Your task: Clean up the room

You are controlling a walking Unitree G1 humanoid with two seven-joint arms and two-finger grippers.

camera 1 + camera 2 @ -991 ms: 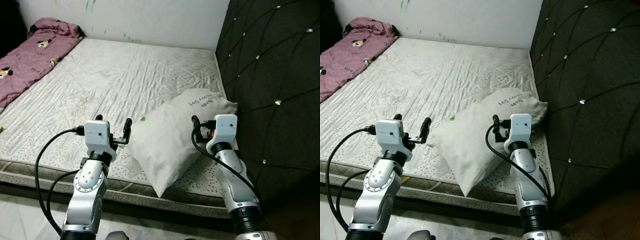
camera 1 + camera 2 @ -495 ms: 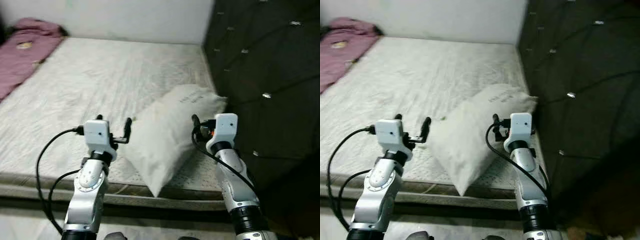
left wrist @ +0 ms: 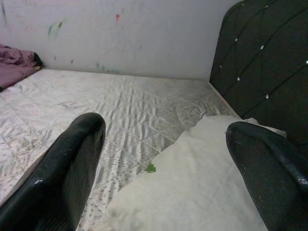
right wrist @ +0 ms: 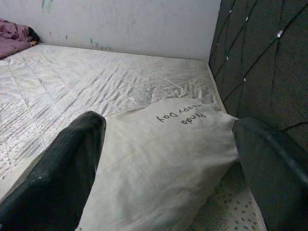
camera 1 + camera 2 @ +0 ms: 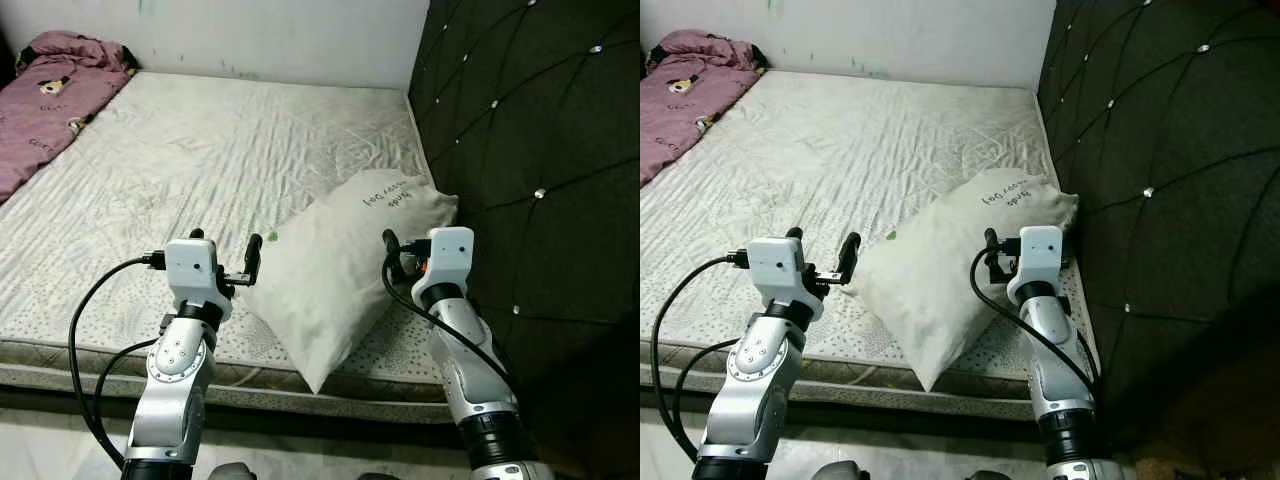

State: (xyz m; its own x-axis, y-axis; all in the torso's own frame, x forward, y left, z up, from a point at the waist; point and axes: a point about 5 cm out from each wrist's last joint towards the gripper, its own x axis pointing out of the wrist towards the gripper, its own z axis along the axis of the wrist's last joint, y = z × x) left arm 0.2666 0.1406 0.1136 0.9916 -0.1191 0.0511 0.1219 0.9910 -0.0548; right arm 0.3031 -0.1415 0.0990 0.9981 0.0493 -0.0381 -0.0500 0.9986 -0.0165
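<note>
Both sets of jaws are spread wide and holding nothing right now. My left gripper sits just off the near corner of the pillow, and my right gripper is up against its far side, so the pillow sits between the two, not squeezed yet as far as I can tell. It's lying on the mattress close to the dark padded headboard, one corner hanging over the front edge.

What changed: half a second back the head camera was swinging and everything was smeared. Now it's settled and sharp, while the arms and pillow look the same. So I'd say I'm lined up for a two-handed grab. The pink blanket is bunched in the far corner.
</note>
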